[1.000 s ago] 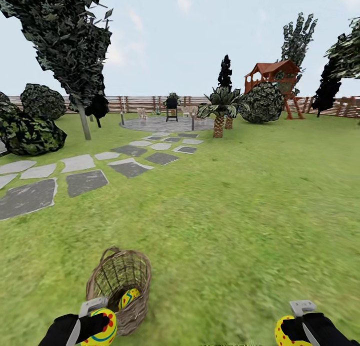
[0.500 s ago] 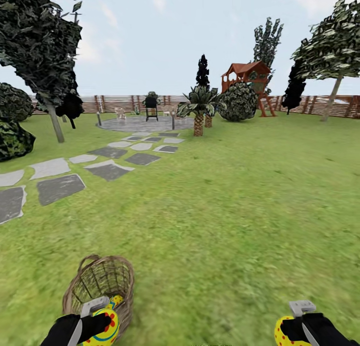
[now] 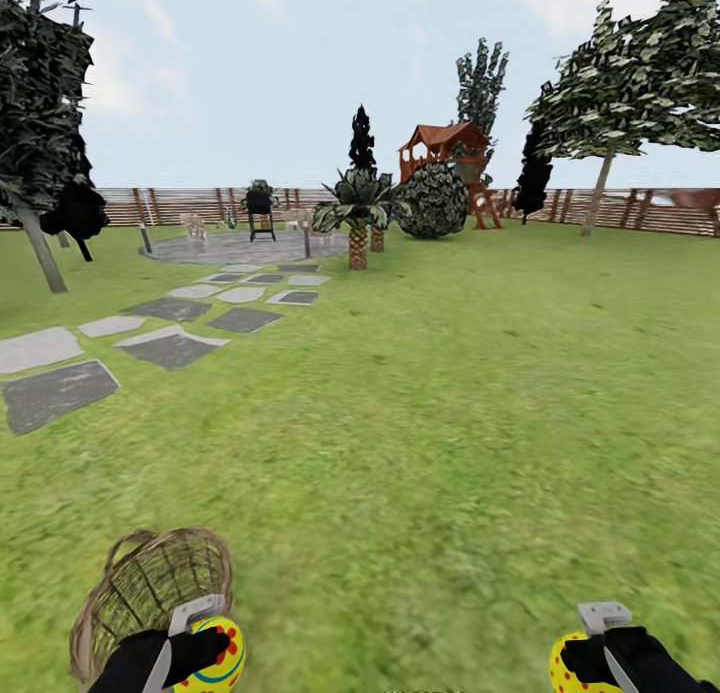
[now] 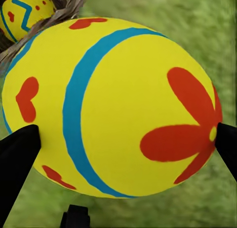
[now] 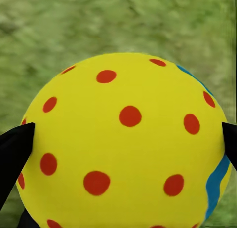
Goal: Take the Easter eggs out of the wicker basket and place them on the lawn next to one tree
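In the head view my left gripper (image 3: 203, 653) is shut on a yellow Easter egg (image 3: 222, 655) beside the wicker basket (image 3: 135, 588), which lies tilted on the lawn (image 3: 430, 423) at the lower left. The left wrist view shows that egg (image 4: 113, 107) with a blue band and a red flower between the fingers (image 4: 17, 159). A third egg (image 4: 23, 10) lies in the basket (image 4: 69, 2). My right gripper (image 3: 590, 663) is shut on a red-dotted egg (image 3: 568, 668), which looms large in the right wrist view (image 5: 123, 144). A tree (image 3: 598, 195) with a leaning trunk stands far right by the fence.
Grey stepping stones (image 3: 170, 348) run from the left toward a round paved patio (image 3: 235, 246). A short palm (image 3: 357, 235), a round bush (image 3: 433, 201) and a red-roofed playhouse (image 3: 445, 148) stand ahead. A dark tree (image 3: 40, 253) stands at the left. Wide grass lies ahead.
The whole picture has slid left, so the camera has turned right, bringing the leaning tree further into view. Both grippers keep their eggs in the same place.
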Controlling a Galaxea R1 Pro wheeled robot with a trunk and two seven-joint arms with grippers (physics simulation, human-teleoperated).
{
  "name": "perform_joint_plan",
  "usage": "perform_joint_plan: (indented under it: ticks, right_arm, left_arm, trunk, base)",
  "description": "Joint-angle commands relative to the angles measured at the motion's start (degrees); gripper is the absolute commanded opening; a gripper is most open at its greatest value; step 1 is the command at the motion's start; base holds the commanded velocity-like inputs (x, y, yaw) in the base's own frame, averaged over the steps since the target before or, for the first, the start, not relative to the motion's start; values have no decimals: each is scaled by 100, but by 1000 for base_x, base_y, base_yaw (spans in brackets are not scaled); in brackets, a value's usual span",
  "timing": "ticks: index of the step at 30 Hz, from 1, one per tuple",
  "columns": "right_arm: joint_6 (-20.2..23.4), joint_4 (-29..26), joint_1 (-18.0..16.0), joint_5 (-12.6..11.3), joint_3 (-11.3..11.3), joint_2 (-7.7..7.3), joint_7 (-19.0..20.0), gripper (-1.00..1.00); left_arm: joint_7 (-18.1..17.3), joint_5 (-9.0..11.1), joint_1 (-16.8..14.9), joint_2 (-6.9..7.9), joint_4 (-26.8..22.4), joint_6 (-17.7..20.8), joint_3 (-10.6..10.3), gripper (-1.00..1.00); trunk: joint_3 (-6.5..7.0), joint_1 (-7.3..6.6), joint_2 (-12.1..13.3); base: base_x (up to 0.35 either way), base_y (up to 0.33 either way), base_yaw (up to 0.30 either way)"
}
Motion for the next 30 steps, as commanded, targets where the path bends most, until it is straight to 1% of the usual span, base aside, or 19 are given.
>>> perform_joint_plan:
  ticks: [1,21,30]
  right_arm:
    - [28,-6,-4,-22,34,-7,-2,-100]
    - [28,-6,-4,-22,34,-2,-2,-100]
    - [28,-6,-4,-22,34,-1,1,-100]
  left_arm:
    - [-47,-50,-3,-4,-11,28,27,-100]
    - [-42,-50,-4,-81,-2,28,27,-100]
    - [-42,-50,-5,-83,0,28,27,-100]
  trunk:
    - [-10,0,-4]
    - [-86,0,-4]
    - [-122,0,-4]
  base:
    - [0,0,-268]
    - [0,0,-264]
    - [0,0,-262]
